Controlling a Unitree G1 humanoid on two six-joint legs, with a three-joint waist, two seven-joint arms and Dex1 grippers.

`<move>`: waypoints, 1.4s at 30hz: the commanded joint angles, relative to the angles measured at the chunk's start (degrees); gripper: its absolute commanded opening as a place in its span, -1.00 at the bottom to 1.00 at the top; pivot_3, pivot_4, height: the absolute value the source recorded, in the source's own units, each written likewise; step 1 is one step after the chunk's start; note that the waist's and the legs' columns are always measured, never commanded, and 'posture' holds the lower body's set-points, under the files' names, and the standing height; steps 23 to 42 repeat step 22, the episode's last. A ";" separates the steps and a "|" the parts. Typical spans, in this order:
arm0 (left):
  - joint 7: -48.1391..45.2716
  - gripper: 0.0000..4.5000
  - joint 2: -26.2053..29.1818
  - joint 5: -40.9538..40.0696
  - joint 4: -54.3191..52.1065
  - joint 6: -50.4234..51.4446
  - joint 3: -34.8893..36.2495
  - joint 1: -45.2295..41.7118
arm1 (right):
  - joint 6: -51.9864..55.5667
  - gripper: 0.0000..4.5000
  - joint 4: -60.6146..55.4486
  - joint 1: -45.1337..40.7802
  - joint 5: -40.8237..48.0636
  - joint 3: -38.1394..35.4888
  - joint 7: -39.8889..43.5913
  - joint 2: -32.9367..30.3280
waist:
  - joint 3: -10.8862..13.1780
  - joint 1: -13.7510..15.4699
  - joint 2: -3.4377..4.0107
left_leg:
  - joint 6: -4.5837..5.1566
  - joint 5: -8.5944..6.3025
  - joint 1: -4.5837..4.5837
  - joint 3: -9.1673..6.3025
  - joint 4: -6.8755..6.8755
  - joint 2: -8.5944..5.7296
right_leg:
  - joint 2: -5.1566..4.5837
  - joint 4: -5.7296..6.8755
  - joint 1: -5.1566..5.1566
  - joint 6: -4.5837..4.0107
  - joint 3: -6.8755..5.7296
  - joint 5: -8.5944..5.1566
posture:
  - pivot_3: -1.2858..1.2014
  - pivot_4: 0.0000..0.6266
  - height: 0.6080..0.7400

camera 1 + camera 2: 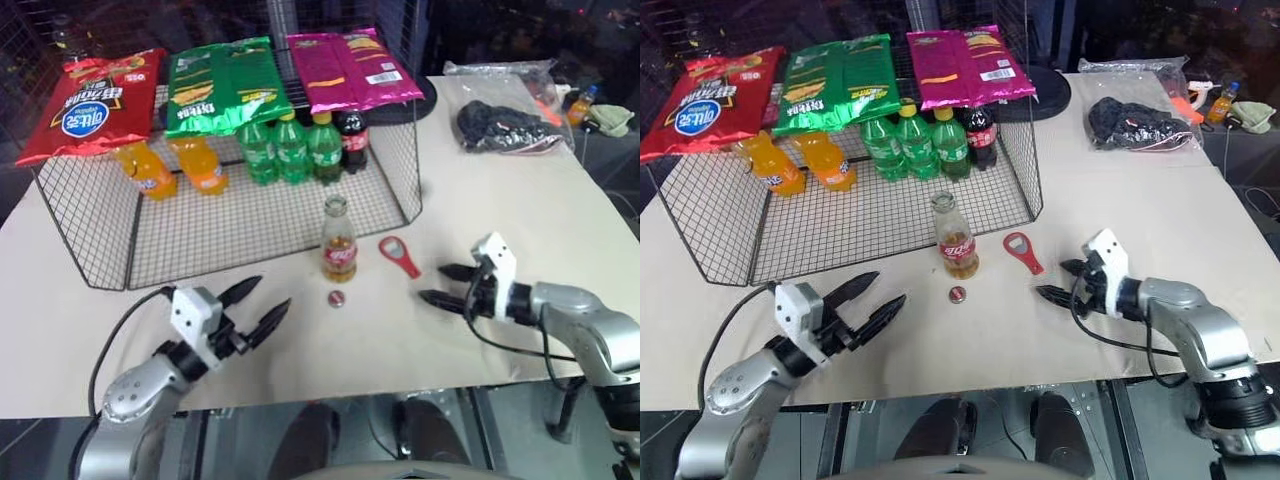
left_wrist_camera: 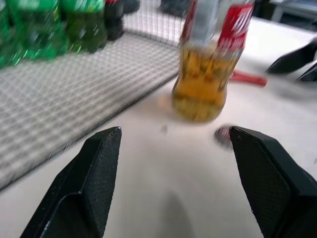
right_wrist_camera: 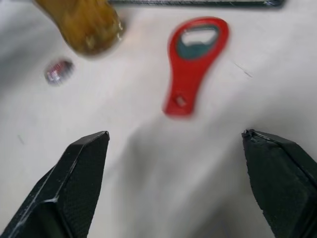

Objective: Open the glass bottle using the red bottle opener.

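The glass bottle with amber liquid and a red label stands upright on the table just in front of the wire rack, its mouth bare. A small bottle cap lies on the table in front of it. To the bottle's right the red bottle opener lies flat, also seen in the right wrist view. My right gripper is open and empty, right of the opener and apart from it. My left gripper is open and empty, to the front left of the bottle.
A wire rack at the back holds orange and green plastic bottles and a dark cola bottle, with snack bags on top. A plastic bag with dark contents lies at the back right. The table's front edge runs close below both grippers.
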 commanded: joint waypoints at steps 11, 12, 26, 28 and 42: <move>-4.73 0.60 4.43 -2.06 4.98 -1.35 14.19 9.05 | -27.13 0.98 13.35 7.44 3.25 -16.84 16.83 -0.15 | 0.06 -0.09 0.02 | 0.09 -0.05 0.27 0.08 0.00 0.01 | 0.00 -0.01 0.26 0.00 0.03 0.00 | 0.03 -0.52 1.00; -4.90 0.60 4.60 -3.20 4.43 -0.56 14.96 9.08 | -26.88 0.98 13.11 7.38 4.60 -17.80 17.69 -0.12 | 0.07 -0.11 0.02 | 0.11 -0.06 0.32 0.10 0.00 0.01 | -0.02 0.00 0.29 0.00 0.03 0.00 | 0.03 -0.52 1.00; -6.03 0.60 5.24 -4.80 1.49 1.49 17.46 10.21 | -26.18 0.98 12.52 6.92 6.59 -19.91 19.57 -0.74 | 0.07 -0.12 0.03 | 0.11 -0.08 0.38 0.12 -0.01 0.05 | -0.14 0.01 0.33 0.00 0.08 0.00 | 0.03 -0.52 1.00; -6.03 0.60 5.24 -4.80 1.49 1.49 17.46 10.21 | -26.18 0.98 12.52 6.92 6.59 -19.91 19.57 -0.74 | 0.07 -0.12 0.03 | 0.11 -0.08 0.38 0.12 -0.01 0.05 | -0.14 0.01 0.33 0.00 0.08 0.00 | 0.03 -0.52 1.00; -6.03 0.60 5.24 -4.80 1.49 1.49 17.46 10.21 | -26.18 0.98 12.52 6.92 6.59 -19.91 19.57 -0.74 | 0.07 -0.12 0.03 | 0.11 -0.08 0.38 0.12 -0.01 0.05 | -0.14 0.01 0.33 0.00 0.08 0.00 | 0.03 -0.52 1.00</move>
